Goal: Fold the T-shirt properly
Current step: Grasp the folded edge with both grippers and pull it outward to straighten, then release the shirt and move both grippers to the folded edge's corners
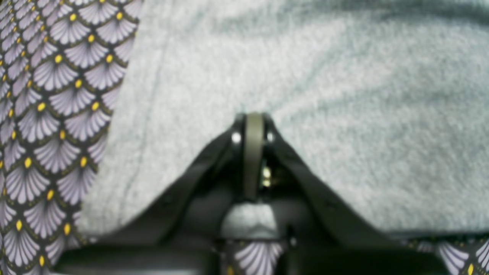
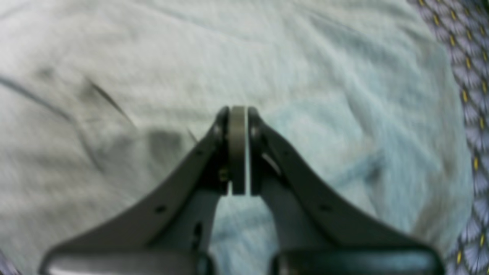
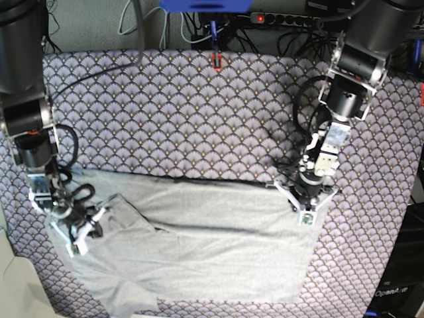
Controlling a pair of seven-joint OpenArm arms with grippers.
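Note:
The light grey T-shirt point(image 3: 199, 238) lies spread on the near half of the table, with its far edge straight and its left side rumpled. My left gripper point(image 3: 308, 217) is at the shirt's far right corner. In the left wrist view this gripper point(image 1: 254, 116) is shut, its tips down on the T-shirt point(image 1: 344, 95), where faint creases fan out. My right gripper point(image 3: 75, 244) is on the rumpled left sleeve area. In the right wrist view it point(image 2: 238, 110) is shut over wrinkled T-shirt point(image 2: 114, 57). No fold of cloth shows between either pair of fingers.
The purple-grey fan-patterned cloth point(image 3: 199, 112) covers the table and shows beside the shirt in both wrist views point(image 1: 49, 114) point(image 2: 473, 114). Cables and a power strip point(image 3: 291, 18) run along the far edge. A small red piece point(image 3: 215, 61) sits at the back middle.

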